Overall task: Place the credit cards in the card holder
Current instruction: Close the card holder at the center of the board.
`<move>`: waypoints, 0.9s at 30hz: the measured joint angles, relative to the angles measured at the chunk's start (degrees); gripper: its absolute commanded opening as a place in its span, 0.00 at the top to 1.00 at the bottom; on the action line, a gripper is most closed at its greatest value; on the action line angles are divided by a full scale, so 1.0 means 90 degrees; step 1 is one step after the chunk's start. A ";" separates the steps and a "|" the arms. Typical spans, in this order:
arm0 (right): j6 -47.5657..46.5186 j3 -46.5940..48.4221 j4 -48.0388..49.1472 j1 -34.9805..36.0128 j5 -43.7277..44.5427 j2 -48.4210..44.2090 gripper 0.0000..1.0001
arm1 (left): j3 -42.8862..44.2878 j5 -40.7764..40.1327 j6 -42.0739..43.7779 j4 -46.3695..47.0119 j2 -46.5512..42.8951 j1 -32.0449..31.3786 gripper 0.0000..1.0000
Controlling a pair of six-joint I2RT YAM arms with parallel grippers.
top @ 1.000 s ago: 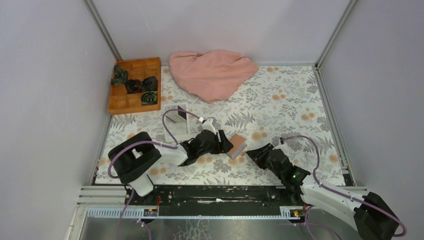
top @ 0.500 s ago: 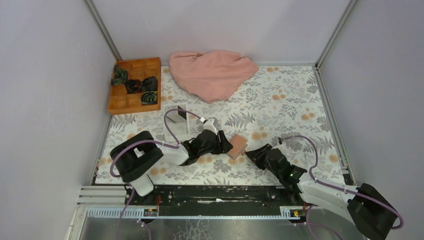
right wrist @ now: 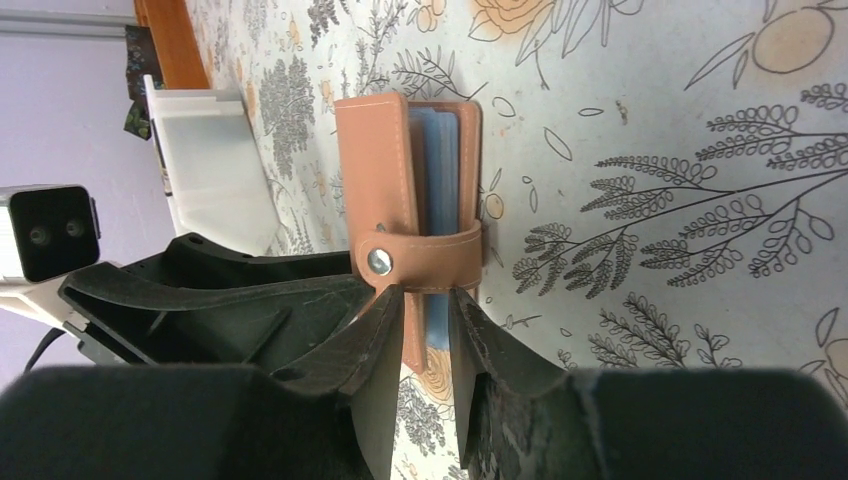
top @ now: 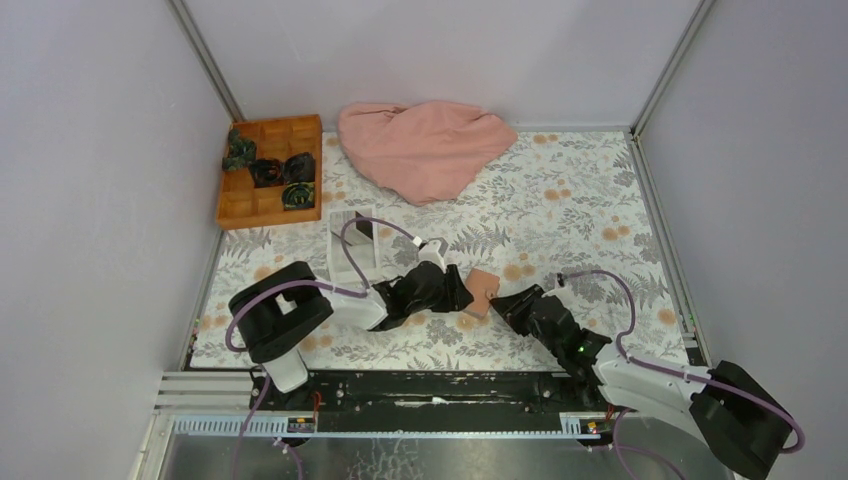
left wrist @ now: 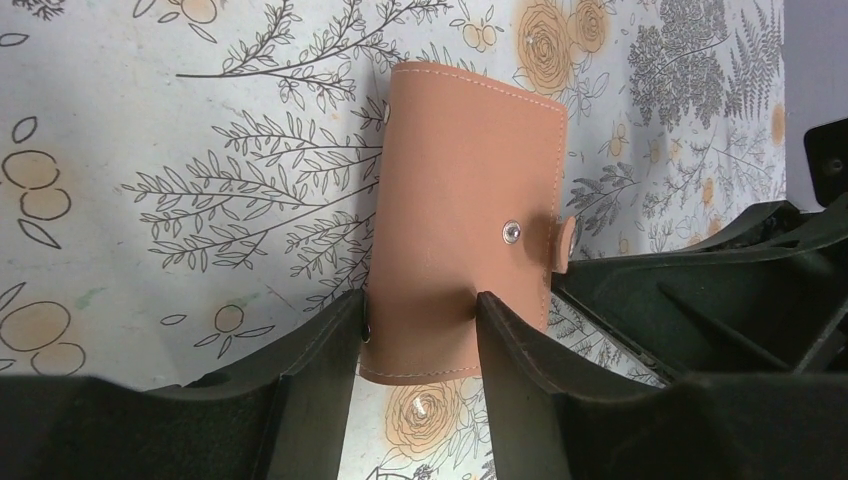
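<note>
The right gripper (right wrist: 425, 297) is pinched narrow on the near end of the reddish-brown, leather-like folding card holder (right wrist: 375, 160), with its fingertips at the open edge. The holder's strap crosses its open edge just ahead of the tips, and a thin blue plastic credit card (right wrist: 440, 170) shows inside. The left gripper (left wrist: 420, 305), jaws partway apart, straddles one end of the holder; whether it grips I cannot tell. The holder sits on the floral table cover (top: 580, 200) between both arms, and a shallow white tray (top: 352, 240) stands beside the left arm.

Leather folding card holder (left wrist: 465, 180): reddish-brown
Thin plastic card (right wrist: 440, 170): blue
Flat table cover (top: 580, 190): white, grey ferns, orange flowers
</note>
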 measured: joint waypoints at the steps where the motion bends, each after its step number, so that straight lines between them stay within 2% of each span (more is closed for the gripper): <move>1: 0.0002 0.0000 -0.0002 0.0002 0.0000 -0.0036 0.69 | 0.0046 -0.0012 -0.0002 -0.0070 0.0007 -0.0019 0.47; 14: -0.0010 0.0000 -0.0374 0.0002 0.0117 -0.0534 0.69 | 0.0668 -0.0347 -0.0032 -0.0981 0.0165 -0.0204 0.48; 21: -0.0036 0.0000 -0.1321 0.0002 0.0338 -0.1256 0.59 | 0.0998 -0.0566 -0.0112 -0.1581 0.0228 -0.0243 0.48; 27: -0.0039 0.0000 -0.1790 0.0007 0.0495 -0.1285 0.55 | 0.1188 -0.0653 -0.0129 -0.1923 0.0277 -0.0250 0.48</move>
